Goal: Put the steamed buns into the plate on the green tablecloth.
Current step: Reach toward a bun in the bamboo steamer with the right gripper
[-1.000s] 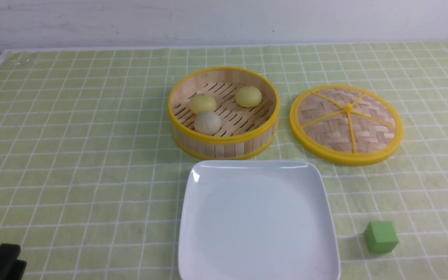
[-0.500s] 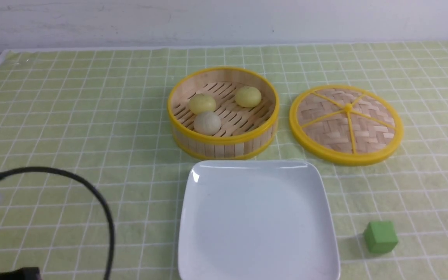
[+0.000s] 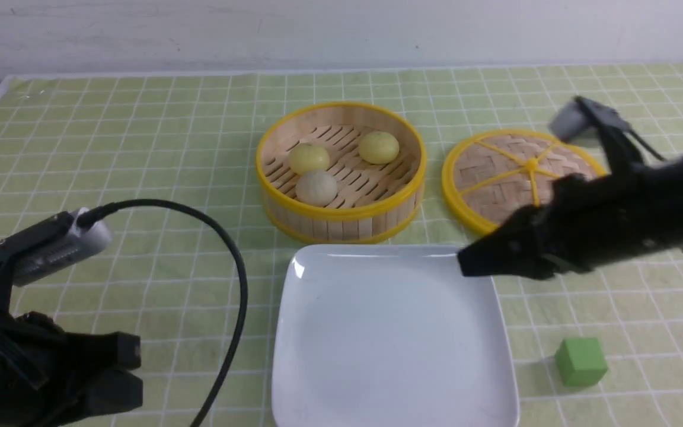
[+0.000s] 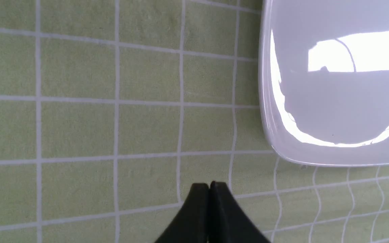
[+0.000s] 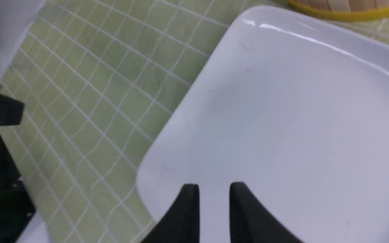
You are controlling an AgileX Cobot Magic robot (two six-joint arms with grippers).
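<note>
Steamed buns [image 3: 316, 175], three, grouped in a bamboo basket [image 3: 341, 220] near the tablecloth's [image 3: 140, 148] far edge. Plate [image 3: 395, 338], white, bare, before the basket, reaching the near edge of view. Left gripper [image 4: 209, 216], fingers together, empty; right gripper [image 5: 214, 212], fingers narrowly parted, empty, over the plate.

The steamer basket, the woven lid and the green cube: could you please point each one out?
Steamer basket [image 3: 341, 212]: front view, on its yellow rim.
Woven lid [image 3: 531, 164]: front view, on its central knob.
Green cube [image 3: 580, 354]: front view, on its top.
</note>
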